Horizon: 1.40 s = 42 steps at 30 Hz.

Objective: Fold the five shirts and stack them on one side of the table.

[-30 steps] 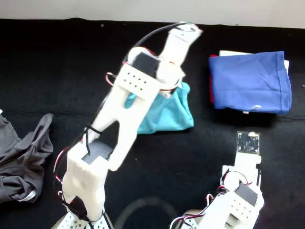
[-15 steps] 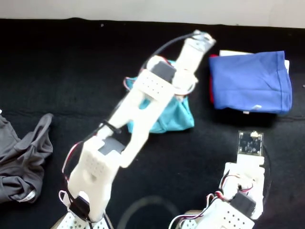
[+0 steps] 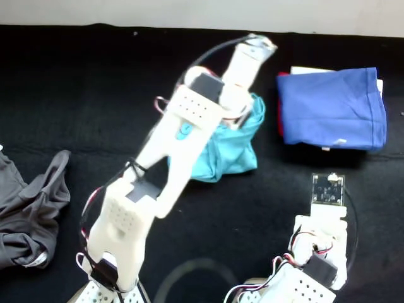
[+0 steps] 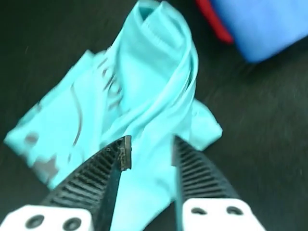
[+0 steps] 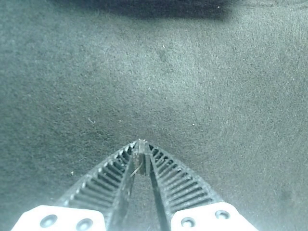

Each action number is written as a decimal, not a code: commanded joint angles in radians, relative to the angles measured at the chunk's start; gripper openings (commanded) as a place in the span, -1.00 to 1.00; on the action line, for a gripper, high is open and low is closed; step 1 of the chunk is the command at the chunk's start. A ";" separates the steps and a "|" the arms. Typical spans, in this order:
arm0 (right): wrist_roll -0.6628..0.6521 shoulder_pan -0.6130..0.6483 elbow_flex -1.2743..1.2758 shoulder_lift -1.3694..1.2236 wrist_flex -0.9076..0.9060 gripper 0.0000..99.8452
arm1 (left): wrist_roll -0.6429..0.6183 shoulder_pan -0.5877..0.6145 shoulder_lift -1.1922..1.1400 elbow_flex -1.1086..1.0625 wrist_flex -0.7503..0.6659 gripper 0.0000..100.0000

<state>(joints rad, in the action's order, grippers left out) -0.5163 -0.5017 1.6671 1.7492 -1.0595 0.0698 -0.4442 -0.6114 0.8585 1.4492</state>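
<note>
Since the earlier frame, we note the teal shirt (image 3: 228,150) bunched upward, beneath the open left pincer (image 4: 150,145). Right pincer (image 5: 140,147) closed above bench (image 5: 144,72).

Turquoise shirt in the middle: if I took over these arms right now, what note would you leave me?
Left end effector: still open, closing above a bunched fold of the turquoise shirt, mid-table beside the stack.
Right end effector: shut, empty, over the bare table.
Done: a folded blue shirt tops a stack on the right arm's side, with a red edge and a white edge showing beneath.
To do: finish folding the turquoise one and stack it. The grey shirt lies crumpled at the far left.
</note>
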 commanded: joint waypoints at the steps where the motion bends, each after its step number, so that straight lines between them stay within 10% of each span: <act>1: -0.005 0.008 0.137 0.008 -0.002 -0.97 | 0.003 0.024 0.045 0.027 0.133 -1.00; 13: -0.005 0.012 0.137 0.008 -0.002 -0.97 | 0.002 -0.015 -0.216 -0.013 0.011 -0.98; 24: -0.005 0.012 0.137 0.008 -0.001 -0.97 | 0.002 -0.236 -0.217 0.311 0.180 -0.98; 42: -0.005 0.012 0.137 0.008 -0.001 -0.97 | 0.002 0.084 -0.432 0.367 0.247 -0.98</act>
<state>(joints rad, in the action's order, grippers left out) -0.5163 -0.5017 1.6671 1.7492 -1.0595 0.0698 -0.3537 -1.0242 1.1991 1.6932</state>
